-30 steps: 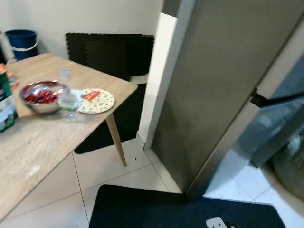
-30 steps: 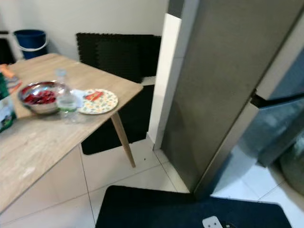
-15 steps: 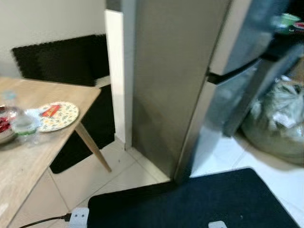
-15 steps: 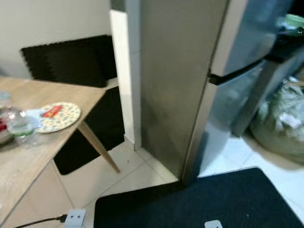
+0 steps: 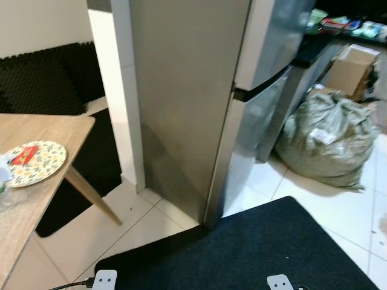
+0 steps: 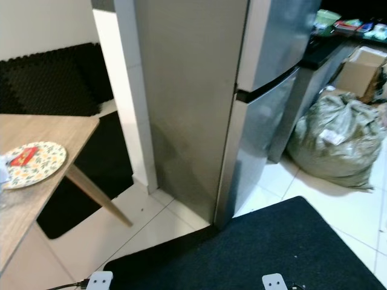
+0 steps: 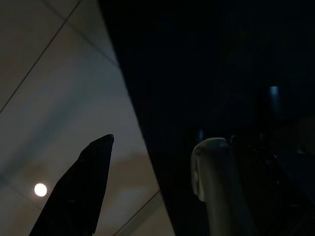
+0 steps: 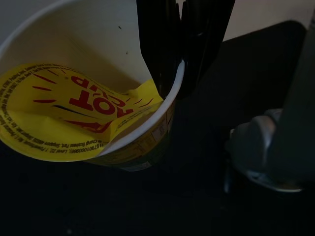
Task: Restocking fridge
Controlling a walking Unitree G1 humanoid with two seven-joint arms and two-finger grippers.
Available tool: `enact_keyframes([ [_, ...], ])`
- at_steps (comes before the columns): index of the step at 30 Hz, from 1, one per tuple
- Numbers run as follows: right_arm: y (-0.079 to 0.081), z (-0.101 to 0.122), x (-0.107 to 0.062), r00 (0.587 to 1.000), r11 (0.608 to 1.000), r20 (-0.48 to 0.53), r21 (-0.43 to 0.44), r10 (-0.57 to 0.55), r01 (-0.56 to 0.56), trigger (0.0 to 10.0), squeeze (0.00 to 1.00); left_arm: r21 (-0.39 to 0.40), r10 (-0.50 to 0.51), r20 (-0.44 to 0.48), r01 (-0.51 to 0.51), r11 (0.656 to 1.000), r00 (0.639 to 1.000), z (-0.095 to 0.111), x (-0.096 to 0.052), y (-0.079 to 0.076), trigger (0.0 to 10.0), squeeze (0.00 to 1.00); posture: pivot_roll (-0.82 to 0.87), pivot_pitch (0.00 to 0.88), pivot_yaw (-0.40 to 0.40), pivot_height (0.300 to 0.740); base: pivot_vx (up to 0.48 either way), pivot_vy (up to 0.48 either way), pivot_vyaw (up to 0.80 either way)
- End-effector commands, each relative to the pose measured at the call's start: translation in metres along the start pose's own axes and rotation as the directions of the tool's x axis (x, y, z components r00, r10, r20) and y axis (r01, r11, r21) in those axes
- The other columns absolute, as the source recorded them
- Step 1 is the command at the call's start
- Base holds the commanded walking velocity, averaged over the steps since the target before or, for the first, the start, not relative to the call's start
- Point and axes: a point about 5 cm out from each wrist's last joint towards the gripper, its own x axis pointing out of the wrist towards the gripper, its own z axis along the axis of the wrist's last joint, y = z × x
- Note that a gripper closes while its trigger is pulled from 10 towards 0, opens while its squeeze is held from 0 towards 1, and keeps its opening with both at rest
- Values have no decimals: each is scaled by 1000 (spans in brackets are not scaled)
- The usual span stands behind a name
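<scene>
The steel fridge [image 5: 181,90] stands ahead with both doors closed, a dark seam [image 5: 261,90] between the upper and lower door. In the right wrist view my right gripper [image 8: 172,83] is shut on the rim of a white noodle cup [image 8: 93,98] whose yellow lid is peeled partly back. It hangs low over the black mat. In the dark left wrist view one black finger [image 7: 74,191] of the idle left arm hangs over pale tiles and the mat's edge.
A wooden table [image 5: 36,199] with a flowered plate [image 5: 33,162] stands at the left. A black floor mat [image 5: 254,254] lies before the fridge. A grey-green sack [image 5: 326,142] and a cardboard box [image 5: 354,66] sit at the right. The white pieces with cables at the bottom edge are parts of my own arms.
The camera has swung to the right: the table, bowl and bottle slid off to the left, and the fridge's front, the sack and the box came into view.
</scene>
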Motion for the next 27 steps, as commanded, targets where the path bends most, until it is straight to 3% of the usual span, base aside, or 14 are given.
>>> enact_keyframes([
  [1,-6,-4,-1,1000,1000,-10,-18,-11,11,10000,0,-16,-10,-8,10,1000,1000,-1,1,-7,10000,0,-14,0,-38,740,0,0,-800],
  [18,-11,-10,-1,1000,999,-21,-44,-18,17,10000,0,-24,-43,7,43,999,999,4,2,-14,10000,0,-36,0,-42,740,0,0,-800],
  [27,-11,-11,-1,1000,999,-10,-45,-14,14,10000,0,9,-77,-13,77,997,997,2,2,-16,10000,0,-47,0,-36,740,0,-243,0],
])
